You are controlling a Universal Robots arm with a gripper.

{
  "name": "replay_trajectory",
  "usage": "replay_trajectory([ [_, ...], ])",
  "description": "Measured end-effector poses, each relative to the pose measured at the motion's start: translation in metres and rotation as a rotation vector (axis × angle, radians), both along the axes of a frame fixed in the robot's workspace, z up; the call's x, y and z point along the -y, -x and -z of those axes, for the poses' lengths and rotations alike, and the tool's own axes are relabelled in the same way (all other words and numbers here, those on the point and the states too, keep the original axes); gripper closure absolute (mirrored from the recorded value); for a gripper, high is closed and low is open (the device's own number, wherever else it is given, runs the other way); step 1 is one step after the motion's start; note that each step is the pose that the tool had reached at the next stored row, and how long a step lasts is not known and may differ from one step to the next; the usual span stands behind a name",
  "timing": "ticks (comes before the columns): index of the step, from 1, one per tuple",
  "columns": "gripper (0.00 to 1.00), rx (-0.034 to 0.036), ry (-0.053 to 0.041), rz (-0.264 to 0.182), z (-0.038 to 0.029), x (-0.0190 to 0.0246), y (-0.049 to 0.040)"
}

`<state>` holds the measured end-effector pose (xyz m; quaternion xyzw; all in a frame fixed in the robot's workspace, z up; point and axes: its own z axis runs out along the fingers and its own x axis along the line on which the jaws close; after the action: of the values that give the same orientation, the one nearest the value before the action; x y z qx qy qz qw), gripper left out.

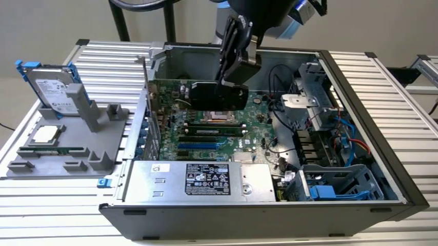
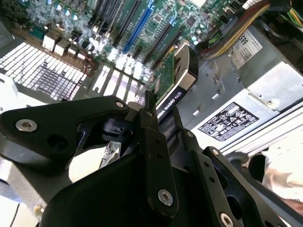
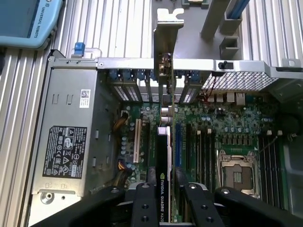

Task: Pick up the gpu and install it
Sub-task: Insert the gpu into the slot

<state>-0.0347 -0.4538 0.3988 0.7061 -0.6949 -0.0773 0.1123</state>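
The gpu (image 1: 219, 96) is being held by the hand (image 1: 236, 72), whose fingers are being pressed against the card's two faces, with only the card's thickness between them. In the exterior view the card is being carried upright directly beneath the hand, inside the open computer case (image 1: 386, 154), with its black cooler turned toward the camera. It is being hung over the motherboard (image 1: 205, 138); whether its lower edge is touching a slot cannot be told.

In the first wrist view the card (image 3: 164, 151) is being seen edge-on, running away from the fingertips (image 3: 146, 198) toward the case's rear wall. Its silver end bracket (image 3: 168, 42) is being shown at the end farthest from the hand, standing up past the rim of that wall among the slot openings. The power supply (image 3: 66, 142) is being seen on the cooler side of the hand, and the processor socket (image 3: 234, 172) on the opposite side.

In the second wrist view the green board and black cooler (image 2: 176, 75) are being seen just past the fingers, with the long expansion slots (image 2: 137, 28) lying beyond them.

Outside the case, well apart from the hand toward the exterior view's left, a grey fixture (image 1: 41, 169) is being carried by the slatted counter (image 1: 403, 102). On it a hard drive (image 1: 51, 92) in a blue frame is being held upright, while a processor chip (image 1: 44, 134) and a memory stick (image 1: 51, 151) are lying flat.
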Motion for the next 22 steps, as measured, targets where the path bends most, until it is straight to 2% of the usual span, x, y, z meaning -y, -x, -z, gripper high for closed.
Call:
replay_trajectory([
  [16, 1.0, 0.0, 0.0166, 0.0, 0.0151, -0.0002, -0.001],
  [22, 1.0, 0.0, 0.0188, 0.0, 0.0166, -0.0002, -0.001],
])
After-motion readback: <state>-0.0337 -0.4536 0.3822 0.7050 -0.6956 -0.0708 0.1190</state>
